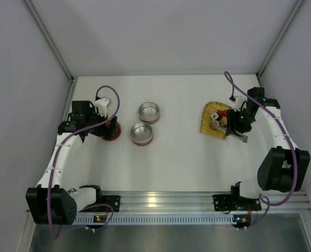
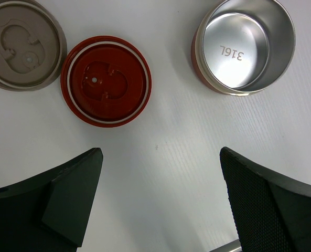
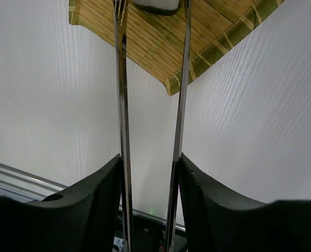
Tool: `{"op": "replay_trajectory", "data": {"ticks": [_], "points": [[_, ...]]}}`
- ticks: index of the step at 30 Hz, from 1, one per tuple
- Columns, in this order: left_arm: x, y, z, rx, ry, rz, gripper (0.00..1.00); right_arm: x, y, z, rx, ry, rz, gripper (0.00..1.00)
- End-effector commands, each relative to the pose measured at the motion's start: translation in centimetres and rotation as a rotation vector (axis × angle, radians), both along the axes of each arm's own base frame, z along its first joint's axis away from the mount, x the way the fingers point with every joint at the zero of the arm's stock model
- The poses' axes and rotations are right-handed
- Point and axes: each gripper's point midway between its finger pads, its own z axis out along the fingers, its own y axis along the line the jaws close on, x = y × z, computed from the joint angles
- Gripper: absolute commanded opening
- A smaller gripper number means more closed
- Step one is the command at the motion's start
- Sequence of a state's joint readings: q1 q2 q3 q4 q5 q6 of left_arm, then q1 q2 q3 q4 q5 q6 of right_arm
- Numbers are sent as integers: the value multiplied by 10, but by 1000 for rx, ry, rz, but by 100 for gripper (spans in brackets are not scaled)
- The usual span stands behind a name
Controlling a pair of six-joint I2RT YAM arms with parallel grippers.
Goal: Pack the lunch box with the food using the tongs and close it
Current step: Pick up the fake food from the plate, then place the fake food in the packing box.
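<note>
My right gripper is shut on the tongs, one thin silvery arm pressed against each finger. The tongs reach out over the yellow woven tray, and their tips stand on either side of a white food piece at the top edge of the right wrist view. From above, the right gripper hangs over the tray, where the food lies. The lunch box is two round steel tins, one at the back and one with a red base. My left gripper is open over bare table.
A red lid and a grey-brown lid lie flat on the table near the left gripper. The red-based tin stands empty to their right. Grey walls close in the table on three sides.
</note>
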State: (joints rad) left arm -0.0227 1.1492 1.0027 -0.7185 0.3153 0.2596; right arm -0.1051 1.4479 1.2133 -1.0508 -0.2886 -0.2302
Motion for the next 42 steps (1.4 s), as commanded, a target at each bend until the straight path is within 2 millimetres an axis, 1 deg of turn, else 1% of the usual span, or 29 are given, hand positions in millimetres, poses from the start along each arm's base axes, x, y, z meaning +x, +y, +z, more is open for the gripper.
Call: {"op": "replay_trajectory", "data": {"ticks": [1,3,6,8,11,14,17,19,20,22,23,24,26,27,28,29,30,31,32,33,34,35,36,37,38,39,40,41,42], "points": [[5,-1,10,-6,-50,2,98,24,4,15,2,-86,1,43],[5,0,8,-3,-46,3,98,24,4,16,2,-86,1,39],[5,1,8,4,-47,5,98,21,4,22,-5,-94,10,25],[5,2,8,7,-48,6,98,16,4,29,-9,-99,21,21],[4,1,7,5,-45,3,98,10,5,44,-10,-128,49,12],[4,1,8,5,-47,1,98,5,7,59,-7,-164,88,0],[4,0,10,2,-47,-3,98,3,12,79,5,-222,141,0],[3,0,10,0,-46,-5,98,3,17,88,20,-254,176,0],[4,-1,11,0,-48,-7,98,5,20,96,26,-278,196,0],[2,-2,11,-6,-44,-16,98,8,31,105,56,-302,247,0],[2,-3,11,-10,-44,-19,98,12,43,115,64,-333,289,0],[2,-4,14,-12,-50,-23,98,14,50,119,71,-350,311,0],[3,-5,14,-20,-50,-29,98,23,83,131,86,-401,409,0],[3,-6,17,-23,-54,-30,98,26,93,135,88,-418,435,0],[4,-6,17,-27,-54,-23,98,32,103,132,99,-409,459,0],[4,-7,18,-31,-52,-25,98,37,122,141,109,-444,508,0],[5,-7,18,-33,-54,-26,98,41,131,141,116,-446,528,0],[5,-7,18,-35,-52,-26,98,48,141,133,122,-423,549,0],[5,-7,18,-35,-52,-26,98,52,158,140,126,-451,592,0],[5,-7,17,-34,-50,-25,98,57,164,139,119,-454,605,0],[5,-7,15,-33,-44,-25,98,64,173,129,118,-434,623,0],[5,-8,15,-36,-45,-27,98,68,187,134,120,-458,652,0],[6,-7,14,-33,-45,-25,98,75,194,124,116,-438,665,2],[5,-7,11,-32,-39,-24,98,78,200,123,118,-444,681,4],[6,-7,10,-30,-40,-26,98,80,213,127,122,-460,706,5],[5,-7,9,-29,-39,-25,98,84,217,125,111,-461,710,5],[6,-6,8,-27,-37,-23,98,90,225,114,106,-437,720,5],[5,-6,6,-25,-32,-23,98,93,234,118,108,-452,732,4],[6,-5,5,-24,-32,-22,98,98,239,108,107,-431,735,3]]}}
